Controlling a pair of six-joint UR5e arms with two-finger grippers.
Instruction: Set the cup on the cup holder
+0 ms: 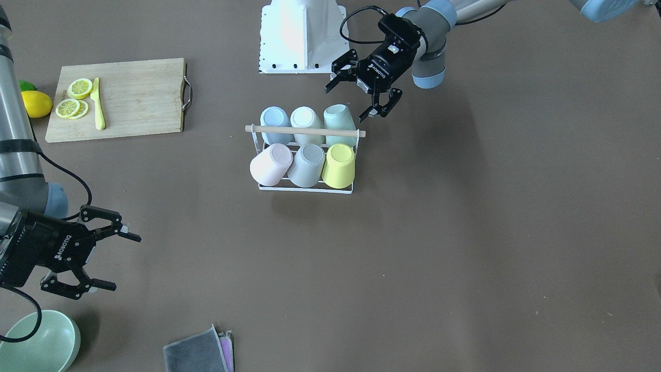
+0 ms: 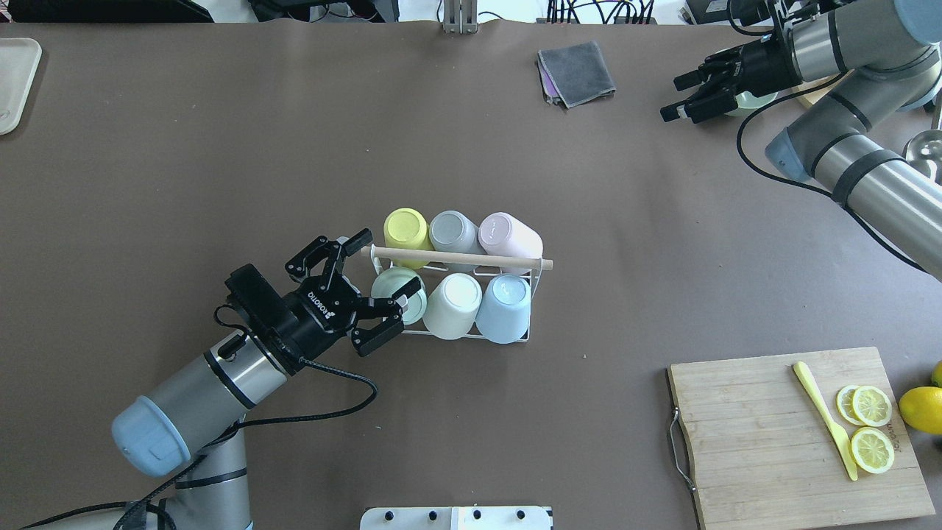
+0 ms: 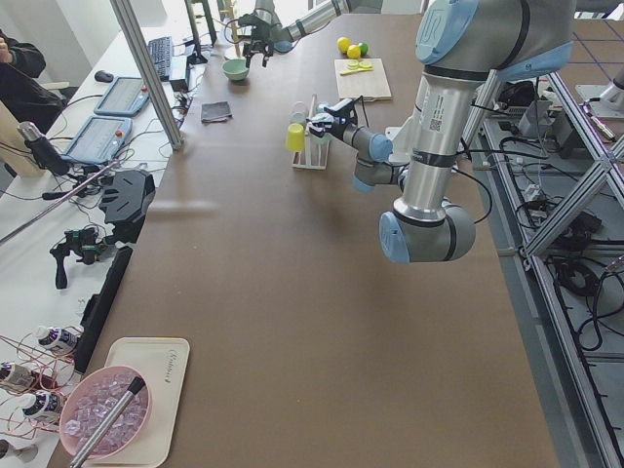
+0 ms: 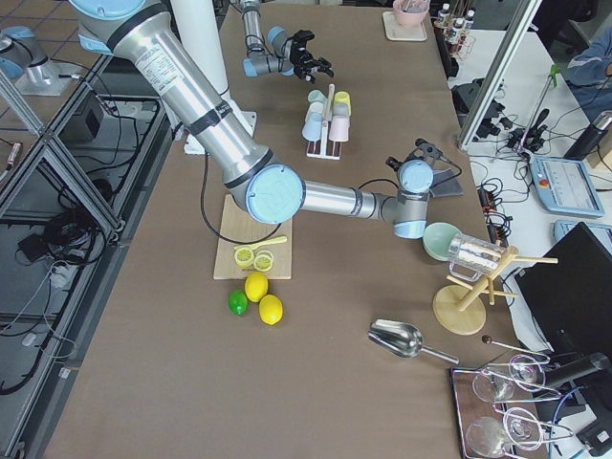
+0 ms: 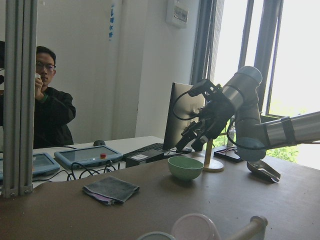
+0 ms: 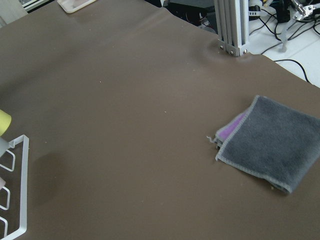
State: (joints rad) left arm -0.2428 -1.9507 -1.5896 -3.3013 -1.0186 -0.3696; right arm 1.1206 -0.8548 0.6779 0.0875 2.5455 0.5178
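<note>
The white wire cup holder (image 2: 456, 258) with its wooden rod handle stands mid-table and carries several upturned cups. They are yellow (image 2: 407, 228), grey (image 2: 452, 232) and pink (image 2: 508, 235) at the back, mint (image 2: 395, 300), cream (image 2: 452, 305) and blue (image 2: 504, 305) at the front. My left gripper (image 2: 387, 266) is open at the rack's end, right by the mint cup (image 1: 338, 120) and not closed on it; it also shows in the front view (image 1: 348, 102). My right gripper (image 2: 673, 97) is open and empty, far off above a green bowl (image 1: 38, 343).
A wooden cutting board (image 2: 773, 434) with lemon slices and a yellow knife (image 2: 824, 419) lies at the near right, with a whole lemon (image 2: 920, 408) beside it. A folded grey cloth (image 2: 575, 71) lies at the far edge. A white tray (image 2: 15, 81) sits at the far left.
</note>
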